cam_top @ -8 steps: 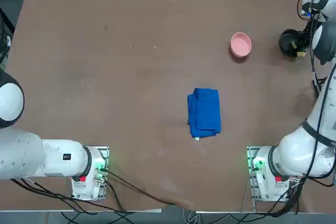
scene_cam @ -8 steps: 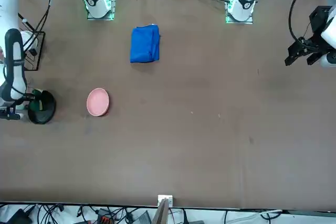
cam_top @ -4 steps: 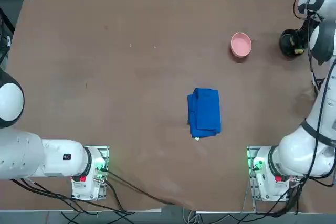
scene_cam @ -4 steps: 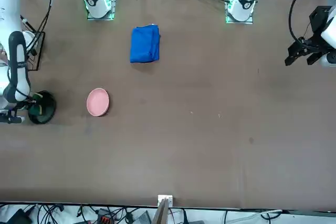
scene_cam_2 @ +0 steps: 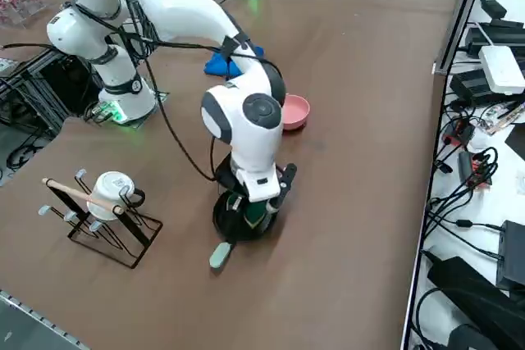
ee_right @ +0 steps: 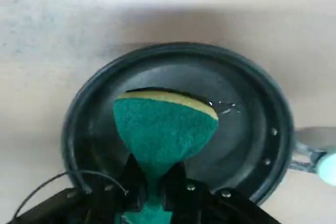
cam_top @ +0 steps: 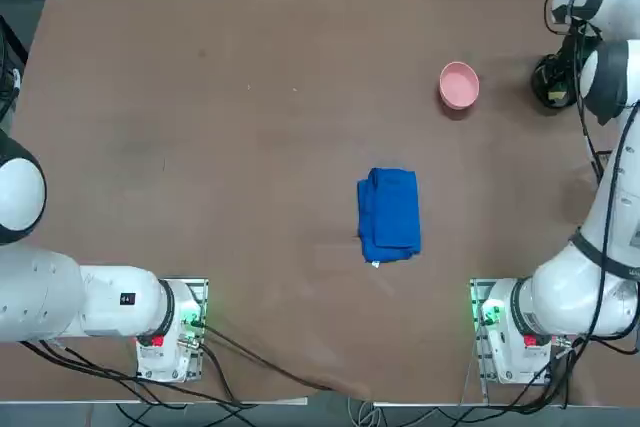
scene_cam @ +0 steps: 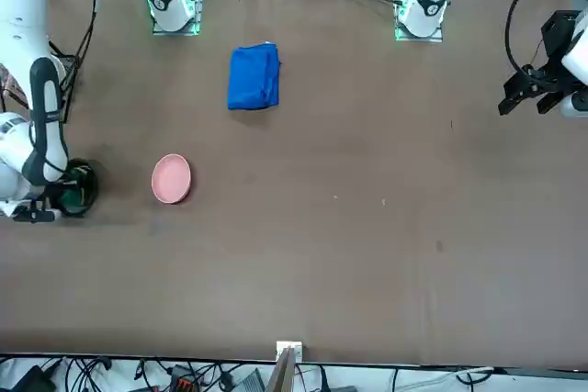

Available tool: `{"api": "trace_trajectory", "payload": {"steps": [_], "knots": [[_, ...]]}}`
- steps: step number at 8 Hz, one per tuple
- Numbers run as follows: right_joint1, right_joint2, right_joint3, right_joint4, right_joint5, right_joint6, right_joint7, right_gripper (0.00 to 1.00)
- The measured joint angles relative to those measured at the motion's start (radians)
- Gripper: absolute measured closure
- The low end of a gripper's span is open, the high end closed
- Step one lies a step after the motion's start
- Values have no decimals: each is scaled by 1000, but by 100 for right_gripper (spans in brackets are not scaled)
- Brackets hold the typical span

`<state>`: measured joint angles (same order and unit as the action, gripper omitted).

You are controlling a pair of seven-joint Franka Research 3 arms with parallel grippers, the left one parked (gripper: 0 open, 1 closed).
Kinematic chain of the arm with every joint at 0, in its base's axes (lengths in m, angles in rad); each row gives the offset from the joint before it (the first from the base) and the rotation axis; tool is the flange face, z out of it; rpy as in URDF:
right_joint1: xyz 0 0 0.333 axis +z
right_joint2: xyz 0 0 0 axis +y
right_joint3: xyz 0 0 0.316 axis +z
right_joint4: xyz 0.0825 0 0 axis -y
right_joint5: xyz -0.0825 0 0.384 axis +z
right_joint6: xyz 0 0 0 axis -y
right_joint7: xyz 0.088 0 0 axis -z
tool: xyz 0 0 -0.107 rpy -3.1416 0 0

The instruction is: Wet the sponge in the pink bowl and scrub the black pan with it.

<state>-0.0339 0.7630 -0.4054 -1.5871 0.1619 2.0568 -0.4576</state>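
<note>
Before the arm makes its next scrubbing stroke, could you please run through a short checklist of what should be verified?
1. Grip: right gripper is shut on the sponge, pinched between its fingers: ok.
2. Sponge over the black pan, inside the rim: ok.
3. Sponge pressing on the pan's floor: cannot tell.
4. Sponge wet: a few droplets show in the pan, but the sponge itself: cannot tell.
5. Pan flat on the table, handle free: ok.
6. Pink bowl upright, apart from the pan: ok.
</note>
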Motion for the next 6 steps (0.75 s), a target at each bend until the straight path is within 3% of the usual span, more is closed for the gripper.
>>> {"api": "trace_trajectory", "payload": {"steps": [6], "knots": [[-16, -11, -32, 3, -1, -76, -20, 83]]}}
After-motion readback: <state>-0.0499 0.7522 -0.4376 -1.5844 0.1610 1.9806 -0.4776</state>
